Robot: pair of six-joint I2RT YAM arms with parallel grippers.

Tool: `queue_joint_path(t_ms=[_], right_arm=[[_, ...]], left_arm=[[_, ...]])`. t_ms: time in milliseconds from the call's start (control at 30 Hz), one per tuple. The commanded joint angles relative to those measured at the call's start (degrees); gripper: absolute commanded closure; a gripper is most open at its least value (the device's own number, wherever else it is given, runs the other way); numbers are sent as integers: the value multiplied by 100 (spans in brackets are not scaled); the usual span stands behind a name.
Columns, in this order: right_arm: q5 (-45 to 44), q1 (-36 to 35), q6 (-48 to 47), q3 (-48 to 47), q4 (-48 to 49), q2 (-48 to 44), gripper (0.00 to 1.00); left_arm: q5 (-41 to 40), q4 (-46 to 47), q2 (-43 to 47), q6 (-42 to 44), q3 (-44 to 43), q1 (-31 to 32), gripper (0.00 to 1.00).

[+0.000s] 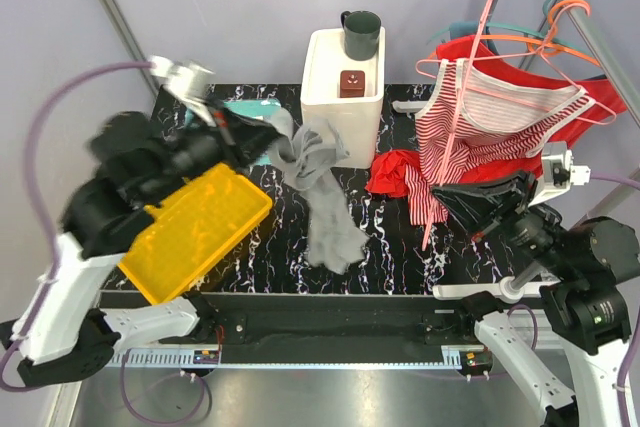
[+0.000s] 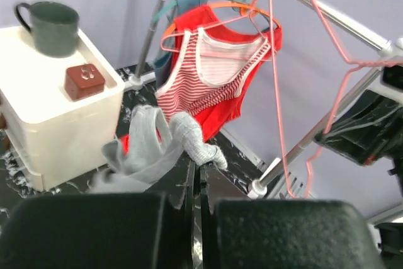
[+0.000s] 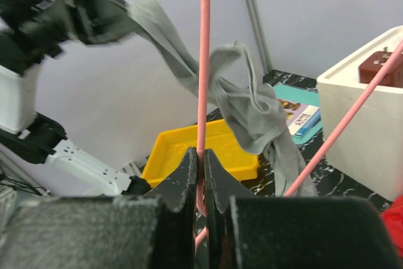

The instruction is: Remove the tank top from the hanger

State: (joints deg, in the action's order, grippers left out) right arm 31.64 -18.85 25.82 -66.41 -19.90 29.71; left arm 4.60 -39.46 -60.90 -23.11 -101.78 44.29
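A grey tank top (image 1: 325, 197) hangs from my left gripper (image 1: 272, 137), which is shut on one end of it; its lower end hangs above the black marbled table (image 1: 400, 257). In the left wrist view the fabric (image 2: 151, 149) bunches at the closed gripper (image 2: 200, 163). My right gripper (image 1: 452, 197) is shut on the thin wire of a bare pink hanger (image 1: 458, 127), held upright to the right of the tank top. The wire (image 3: 201, 61) passes between the closed right gripper (image 3: 203, 155), with the grey tank top (image 3: 252, 111) behind it, apart from it.
A white box (image 1: 340, 97) at the back carries a dark mug (image 1: 362, 33) and a small brown box (image 1: 351, 82). A yellow tray (image 1: 200, 227) lies at left. A striped top (image 1: 490, 112) and red garments (image 1: 395, 172) hang from the rack at right.
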Motion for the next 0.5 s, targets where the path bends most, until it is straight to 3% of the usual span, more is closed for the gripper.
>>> queue_joint_path(t_ms=[0, 33, 133, 467], right_arm=[[273, -31, 388, 111, -216, -194, 100], [290, -31, 397, 120, -259, -229, 100], [282, -31, 406, 85, -479, -308, 100], [422, -40, 643, 119, -945, -589, 100]], left_arm=[[839, 533, -291, -421, 1930, -17, 100], [1032, 1041, -256, -544, 2595, -8, 100], [1017, 1563, -211, -800, 3459, 0, 100], [217, 1600, -677, -747, 4359, 0, 100]])
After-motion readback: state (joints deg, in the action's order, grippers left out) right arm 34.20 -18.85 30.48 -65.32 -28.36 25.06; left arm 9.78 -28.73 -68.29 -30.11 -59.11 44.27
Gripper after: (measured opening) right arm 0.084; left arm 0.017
